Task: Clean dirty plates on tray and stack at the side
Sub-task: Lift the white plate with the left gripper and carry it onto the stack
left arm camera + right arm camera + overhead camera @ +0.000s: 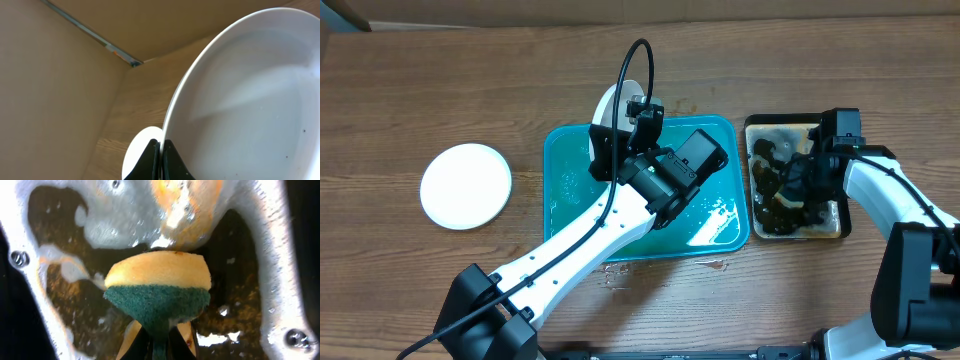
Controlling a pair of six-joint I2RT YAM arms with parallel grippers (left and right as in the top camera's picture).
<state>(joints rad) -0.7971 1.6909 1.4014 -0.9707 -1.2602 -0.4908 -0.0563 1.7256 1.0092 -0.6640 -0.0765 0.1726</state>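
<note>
Plates, seen from overhead: my left claw [608, 135] is clamped on the held plate [618, 100], which is tilted above the twelve o'clock edge of the tray [720, 200]. A second plate [465, 185] lies flat on the worktop [420, 90], well apart at the tray's nine o'clock. At three o'clock my right claw [788, 182] hangs over the basin [840, 225].

Left wrist view: both fingers pinch only the plate's rim, at six o'clock.

Right wrist view: the claw squeezes a sponge [159, 285] over the murky water.

I judge that a wet rim held this thinly could slip and drop the plate on the tray. A soaked sponge could also drip dirty water on its way across.

Count: two plates in sight, one tray, one basin, one sponge.
</note>
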